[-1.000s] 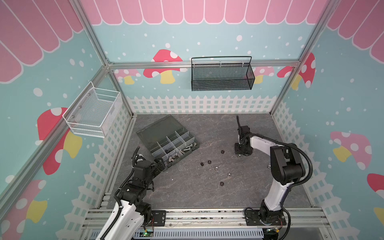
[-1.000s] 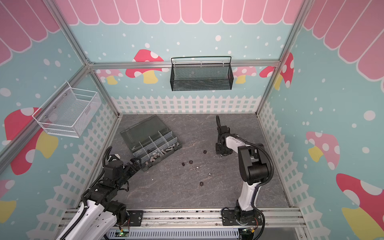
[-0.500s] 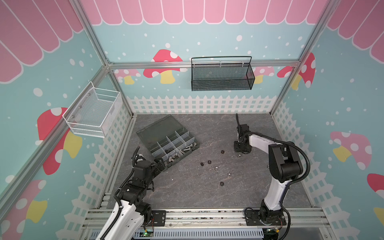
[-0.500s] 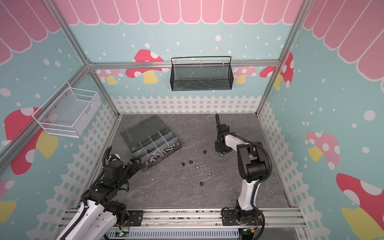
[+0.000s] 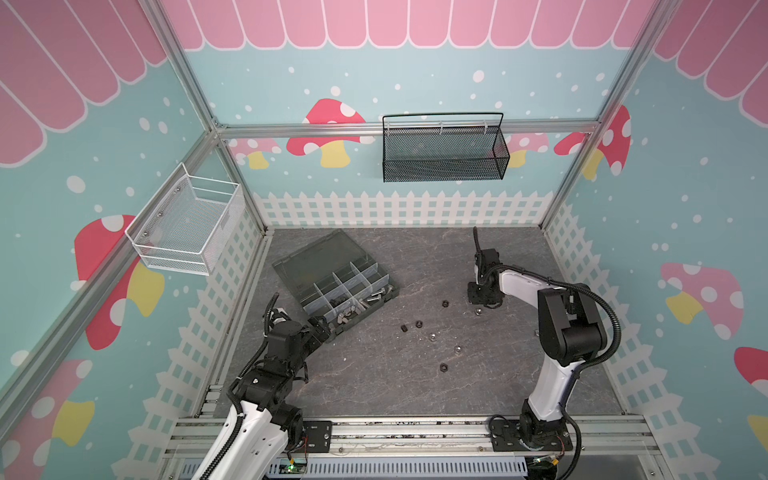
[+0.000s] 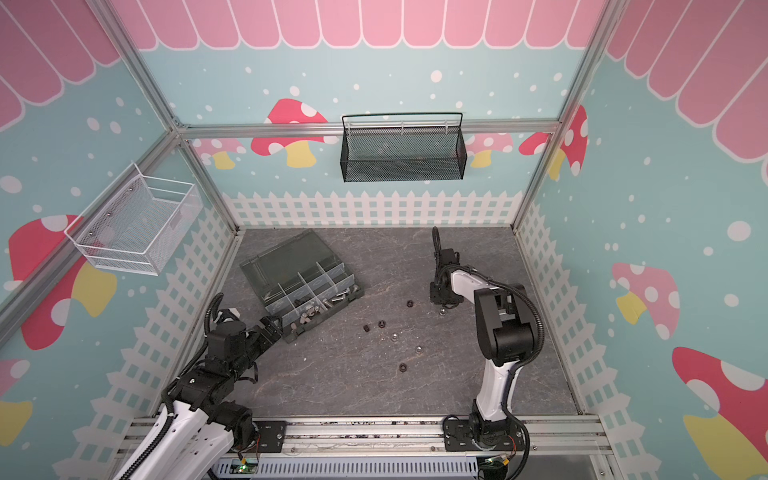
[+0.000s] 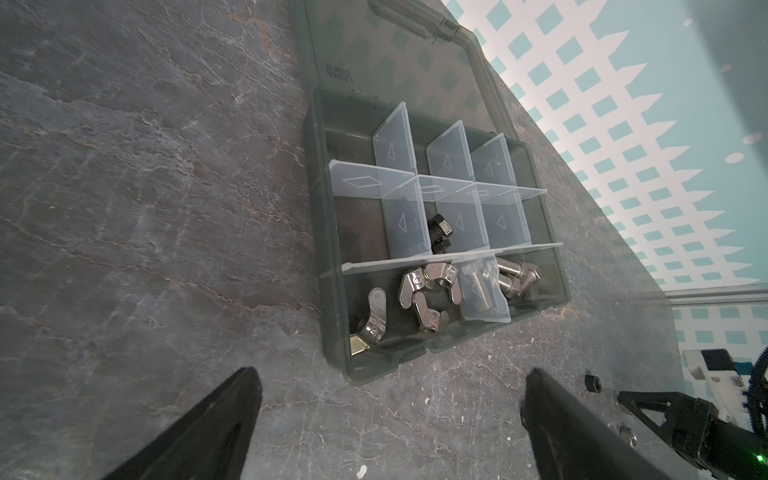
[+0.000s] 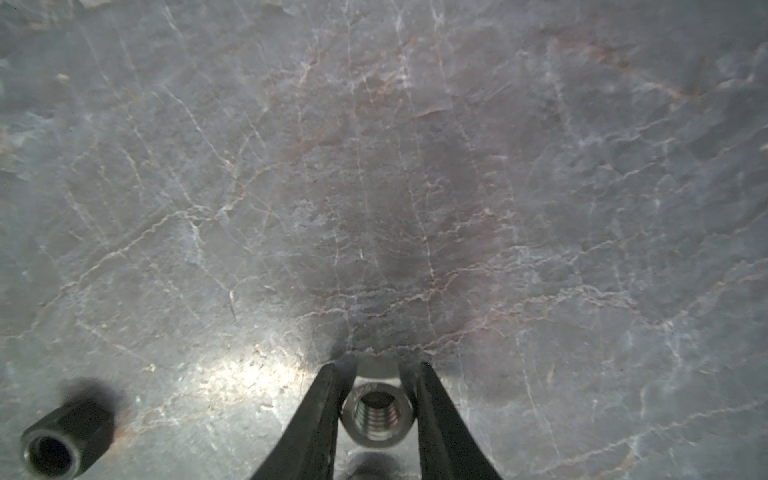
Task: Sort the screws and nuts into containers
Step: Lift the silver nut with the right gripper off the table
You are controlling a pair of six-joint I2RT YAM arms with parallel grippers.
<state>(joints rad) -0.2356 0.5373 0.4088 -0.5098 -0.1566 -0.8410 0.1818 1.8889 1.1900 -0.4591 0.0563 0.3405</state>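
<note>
My right gripper (image 8: 377,368) straddles a silver nut (image 8: 377,415) on the surface (image 8: 415,166), whether clamped I cannot tell, my left gripper (image 7: 392,372) gapes beside the box (image 7: 330,299), which holds bolts (image 7: 511,278) and wing nuts (image 7: 428,286); several nuts (image 5: 418,323) lie loose.

Only lettering is two short moulded lines on the organizer box lid (image 7: 338,75). It looks mirrored through the plastic, can't make out the words. Clear dividers (image 7: 446,153) carry embossed triangle marks, and the long cross dividers (image 7: 360,181) carry diamond outlines. Silver nut (image 8: 376,415) has faint stamping on its face, unreadable.
</note>
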